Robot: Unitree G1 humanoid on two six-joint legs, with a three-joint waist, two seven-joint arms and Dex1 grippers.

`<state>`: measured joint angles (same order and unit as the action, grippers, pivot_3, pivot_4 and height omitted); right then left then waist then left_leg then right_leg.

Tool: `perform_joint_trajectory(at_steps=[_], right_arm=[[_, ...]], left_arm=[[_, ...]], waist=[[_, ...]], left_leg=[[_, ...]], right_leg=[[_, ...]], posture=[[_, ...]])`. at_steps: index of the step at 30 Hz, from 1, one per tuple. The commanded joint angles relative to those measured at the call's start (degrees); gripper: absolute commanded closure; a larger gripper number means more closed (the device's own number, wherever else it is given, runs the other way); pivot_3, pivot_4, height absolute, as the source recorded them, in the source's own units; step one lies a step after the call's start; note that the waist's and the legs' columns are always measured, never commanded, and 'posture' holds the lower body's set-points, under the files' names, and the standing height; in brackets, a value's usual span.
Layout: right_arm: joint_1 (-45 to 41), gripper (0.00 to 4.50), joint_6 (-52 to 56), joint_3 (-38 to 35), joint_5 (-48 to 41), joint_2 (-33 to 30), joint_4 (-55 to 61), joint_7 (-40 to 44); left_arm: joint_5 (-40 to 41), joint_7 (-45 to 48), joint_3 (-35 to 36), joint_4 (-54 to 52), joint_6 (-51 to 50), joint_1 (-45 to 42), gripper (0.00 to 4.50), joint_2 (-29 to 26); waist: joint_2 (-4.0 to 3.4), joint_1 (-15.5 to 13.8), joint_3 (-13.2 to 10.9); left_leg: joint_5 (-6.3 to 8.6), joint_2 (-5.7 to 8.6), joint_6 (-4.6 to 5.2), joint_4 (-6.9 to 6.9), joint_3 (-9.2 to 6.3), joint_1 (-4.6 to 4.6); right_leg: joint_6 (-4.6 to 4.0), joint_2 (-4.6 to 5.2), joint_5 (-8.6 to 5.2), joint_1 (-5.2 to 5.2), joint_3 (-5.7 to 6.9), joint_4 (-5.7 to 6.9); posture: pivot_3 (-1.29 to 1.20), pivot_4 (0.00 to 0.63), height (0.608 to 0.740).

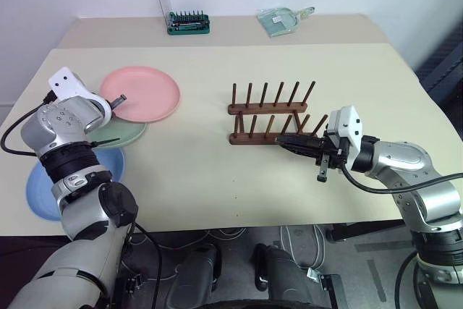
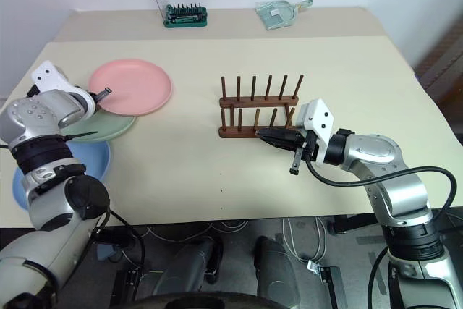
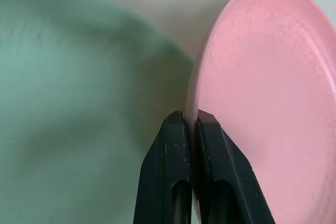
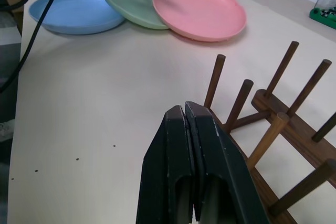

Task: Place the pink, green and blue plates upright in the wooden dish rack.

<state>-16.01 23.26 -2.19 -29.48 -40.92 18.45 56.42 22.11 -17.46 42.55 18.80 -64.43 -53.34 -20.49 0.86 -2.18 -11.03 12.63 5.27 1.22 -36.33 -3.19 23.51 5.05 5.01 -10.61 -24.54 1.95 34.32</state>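
Nearest, the left gripper (image 3: 190, 118) pinches the rim of the pink plate (image 1: 141, 93), which lies flat on the desk (image 1: 217, 179); the green plate (image 4: 128, 3) sits just beside it, partly under the pink one, with the blue plate (image 4: 76, 11) on the near side of that. Across the desk, the right gripper (image 4: 185, 109), fingers pressed together and empty, hovers just beside the wooden dish rack (image 1: 271, 110), which holds nothing.
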Motion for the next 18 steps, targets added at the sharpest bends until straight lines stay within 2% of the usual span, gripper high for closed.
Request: perform_joint_trajectory(at_steps=[1, 6, 9, 11, 14, 18], right_arm=[[-2.87, 4.5, -0.72, -1.98, -0.38, -1.6, 3.5, 0.06], [-8.34, 4.5, 3.48, -1.71, -2.87, -2.31, 5.48, -1.03], [-15.31, 3.67, 6.39, 0.21, -3.58, -0.86, 5.51, -2.67], [-20.87, 2.69, 2.97, 5.27, 2.57, 0.95, 4.44, -3.56], [-26.23, 1.2, -6.21, 12.89, 14.48, 3.82, 1.03, -5.78], [-29.4, 1.2, -17.86, 18.59, 25.32, 6.27, -4.84, -7.44]], left_arm=[[2.24, 1.18, -0.49, -7.26, -0.67, 0.22, 4.44, -0.07], [3.72, 3.16, -2.92, -13.83, -1.52, 0.25, 4.44, -0.1], [4.93, 10.27, -10.17, -21.44, -0.08, 1.75, 4.5, -1.75], [8.47, 16.22, -13.44, -28.01, 1.3, 2.53, 4.5, -1.41], [8.54, 19.4, -18.31, -32.75, 2.09, 3.09, 4.5, -2.23], [7.49, 20.17, -23.24, -36.41, 3.08, 2.87, 4.5, -2.18]], waist=[[0.0, 0.03, 0.0], [0.01, 0.04, 0.0], [0.01, 0.04, -0.01], [0.01, 0.15, -0.01], [0.01, 0.1, -0.01], [0.02, 0.14, 0.0]], left_leg=[[0.0, 0.0, 0.0, 0.0, 0.0, 0.0], [-0.01, -0.02, -0.02, 0.0, 0.0, 0.0], [-0.01, -0.01, -0.02, -0.01, 0.01, 0.01], [-0.01, -0.01, -0.02, -0.01, 0.05, 0.02], [-0.01, -0.02, -0.03, 0.02, 0.05, 0.02], [-0.15, 0.01, -0.22, 0.02, 0.08, 0.02]], right_leg=[[0.0, 0.0, 0.0, 0.0, 0.0, 0.0], [-0.01, -0.01, 0.01, -0.02, -0.02, 0.01], [-0.03, -0.01, 0.02, -0.01, -0.02, 0.0], [-0.05, -0.01, 0.03, -0.05, -0.05, 0.0], [-0.06, -0.01, 0.02, -0.06, -0.05, -0.01], [-0.06, -0.04, 0.02, -0.06, -0.07, -0.01]], posture=[[0.0, 0.15, 0.74], [0.0, 0.15, 0.74], [0.0, 0.15, 0.74], [0.0, 0.15, 0.74], [0.0, 0.15, 0.74], [0.0, 0.15, 0.74]])
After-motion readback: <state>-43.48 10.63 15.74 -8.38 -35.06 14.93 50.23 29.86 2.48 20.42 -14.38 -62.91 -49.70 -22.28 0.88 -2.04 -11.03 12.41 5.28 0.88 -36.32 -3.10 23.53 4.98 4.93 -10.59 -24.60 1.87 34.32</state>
